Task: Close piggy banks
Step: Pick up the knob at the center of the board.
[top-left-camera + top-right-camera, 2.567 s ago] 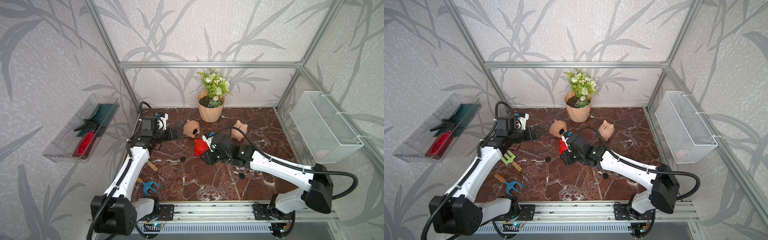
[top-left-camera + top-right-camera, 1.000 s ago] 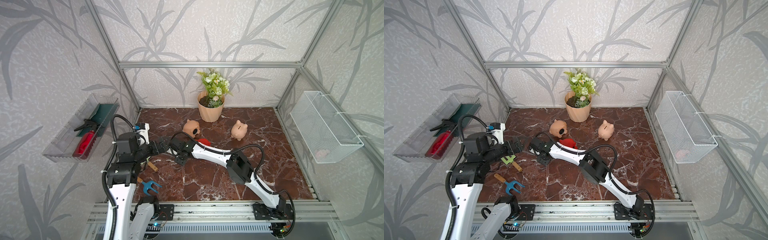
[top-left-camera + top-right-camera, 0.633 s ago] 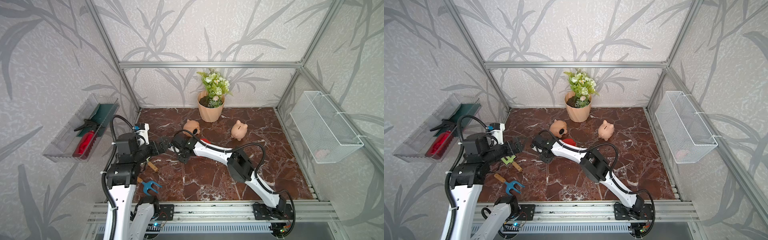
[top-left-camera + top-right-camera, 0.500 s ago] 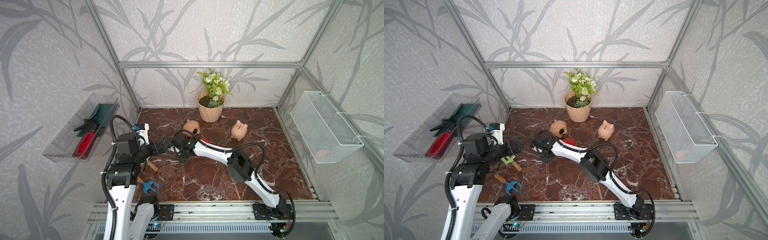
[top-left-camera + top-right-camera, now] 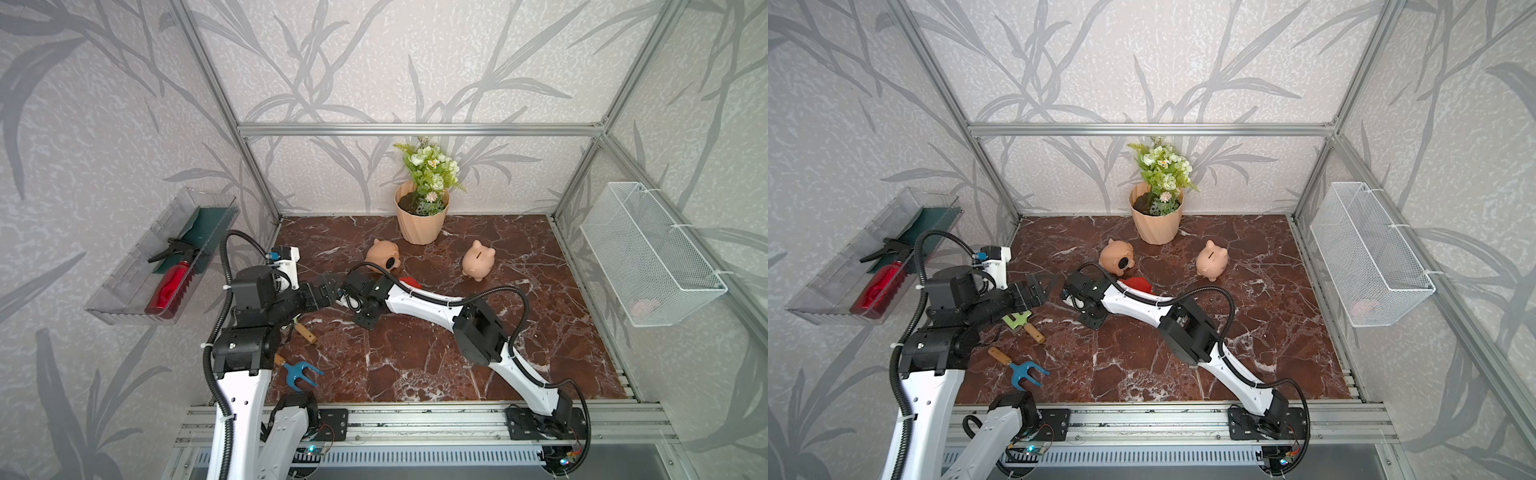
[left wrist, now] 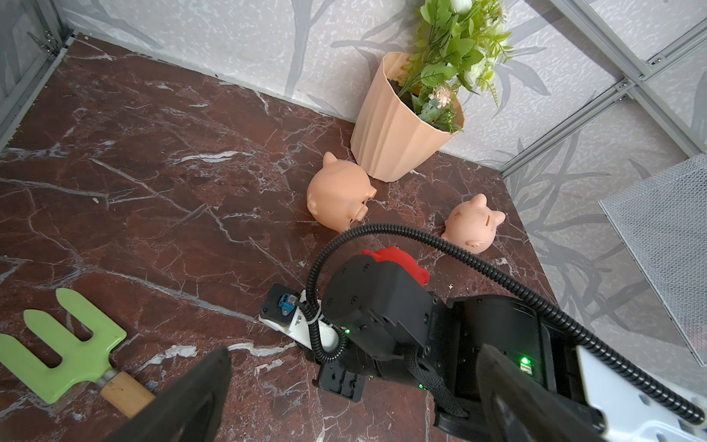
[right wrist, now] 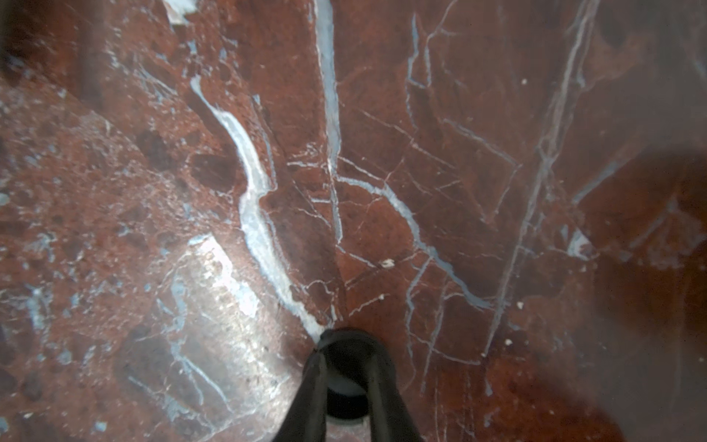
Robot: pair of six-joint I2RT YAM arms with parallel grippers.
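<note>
- The tabletop (image 5: pixel 415 365) is dark red stone with white lines, and everything sits on it.
- The right arm (image 5: pixel 432 305) reaches far across, low over the tabletop, right up to the left arm (image 5: pixel 249 299).
- The flowerpot (image 5: pixel 422 224) stands at the back wall. It is not part of the job.
- The lying peach pig (image 5: pixel 380 254) is on its side just in front of the flowerpot. Its belly shows a dark round spot (image 5: pixel 390 262). I cannot tell if that is an open hole or a plug already in.
- The standing peach pig (image 5: pixel 478 264) is on its feet, off to one side, with its coin slot up.
- The red pig (image 5: pixel 409 282) is near the lying peach pig, mostly hidden behind the right arm. I cannot see its belly.
- A green rake (image 5: pixel 1017 320) and a blue rake (image 5: pixel 299 372) lie near the left arm, out of the way.
- The left fingers (image 6: pixel 199 394) are spread wide and hold nothing.
- The right fingers (image 7: pixel 311 386) point down at the tabletop and pinch a little black plug (image 7: pixel 346 377). I cannot tell if the plug touches the tabletop.
- I think the step now is picking up a plug.
- Next, I think, the right arm must lift the plug, carry it to a pig with an open belly, and push it in straight. The pig may slide or roll, so the left fingers could hold it.
</note>
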